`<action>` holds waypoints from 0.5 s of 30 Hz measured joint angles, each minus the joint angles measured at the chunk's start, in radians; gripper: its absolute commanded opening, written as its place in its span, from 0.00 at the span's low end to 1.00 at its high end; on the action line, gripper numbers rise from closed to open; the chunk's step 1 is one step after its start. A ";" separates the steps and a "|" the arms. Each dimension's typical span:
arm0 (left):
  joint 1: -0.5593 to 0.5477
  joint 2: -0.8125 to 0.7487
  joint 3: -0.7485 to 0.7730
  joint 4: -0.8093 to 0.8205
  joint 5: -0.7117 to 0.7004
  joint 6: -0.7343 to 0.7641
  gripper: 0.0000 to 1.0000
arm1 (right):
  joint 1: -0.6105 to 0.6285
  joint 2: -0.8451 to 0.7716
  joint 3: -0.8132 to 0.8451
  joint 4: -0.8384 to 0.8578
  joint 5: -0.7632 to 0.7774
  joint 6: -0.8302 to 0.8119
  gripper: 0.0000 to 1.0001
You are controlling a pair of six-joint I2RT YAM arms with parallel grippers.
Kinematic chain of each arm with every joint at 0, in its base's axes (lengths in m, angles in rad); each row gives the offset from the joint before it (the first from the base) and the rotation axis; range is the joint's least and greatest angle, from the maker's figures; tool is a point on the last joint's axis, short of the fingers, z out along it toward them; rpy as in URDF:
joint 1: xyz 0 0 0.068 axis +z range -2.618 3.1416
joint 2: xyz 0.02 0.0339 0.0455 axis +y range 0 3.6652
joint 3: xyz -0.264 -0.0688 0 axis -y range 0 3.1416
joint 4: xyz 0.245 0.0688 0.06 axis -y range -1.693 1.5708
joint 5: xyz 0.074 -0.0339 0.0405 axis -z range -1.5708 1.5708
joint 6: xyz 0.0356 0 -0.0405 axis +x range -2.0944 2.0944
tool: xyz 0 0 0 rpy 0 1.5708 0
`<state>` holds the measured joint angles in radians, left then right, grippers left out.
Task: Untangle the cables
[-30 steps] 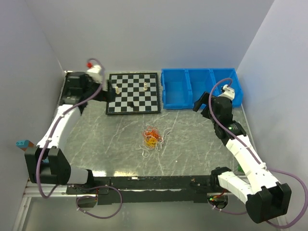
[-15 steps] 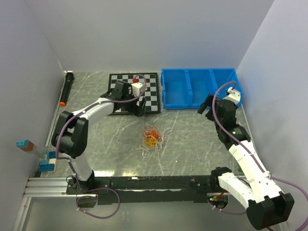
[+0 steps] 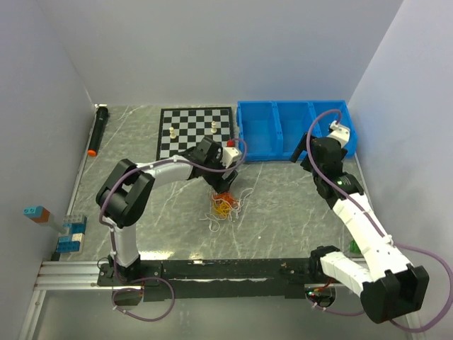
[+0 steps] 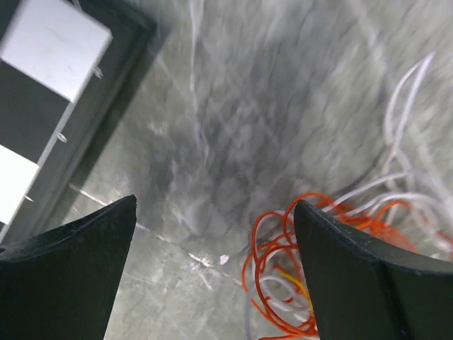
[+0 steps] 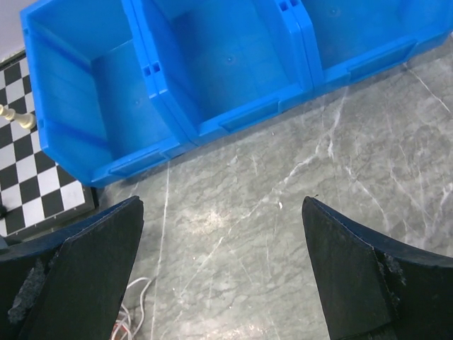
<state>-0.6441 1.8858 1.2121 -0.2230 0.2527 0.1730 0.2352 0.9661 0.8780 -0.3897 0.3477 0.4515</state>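
Orange, red, yellow and white cables [image 3: 224,201]: one knotted heap on the grey table [image 3: 283,219], near its middle, just in front of the chessboard [image 3: 197,134]. Left gripper [image 4: 216,209]: fingers spread wide, nothing between them, poised over the heap's far edge. I judge I have it there to pick off an outer orange loop. Right gripper [image 5: 221,205]: likewise spread and empty, held by the blue bins [image 5: 212,64], well apart from the heap, presumably to keep the approach free.

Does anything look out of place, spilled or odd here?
Only the thin red, orange, yellow and white cables: heaped in one knotted clump on the grey marbled table, white ends straggling out. Nothing else stands out.
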 measured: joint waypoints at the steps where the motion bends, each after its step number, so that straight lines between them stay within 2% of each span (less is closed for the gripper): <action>1: -0.001 0.004 -0.010 -0.002 -0.003 0.007 0.97 | 0.000 0.016 0.009 0.000 0.001 0.000 0.99; 7: -0.051 -0.031 -0.089 0.014 -0.008 0.078 0.97 | 0.000 0.159 0.099 0.017 0.003 -0.002 1.00; 15: -0.176 -0.166 -0.237 -0.035 0.031 0.164 0.97 | 0.000 0.473 0.285 0.046 0.002 -0.022 1.00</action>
<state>-0.8200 1.7199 0.9756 -0.2581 0.2840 0.3370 0.2352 1.4387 1.1633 -0.3435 0.3500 0.4294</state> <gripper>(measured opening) 0.968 0.997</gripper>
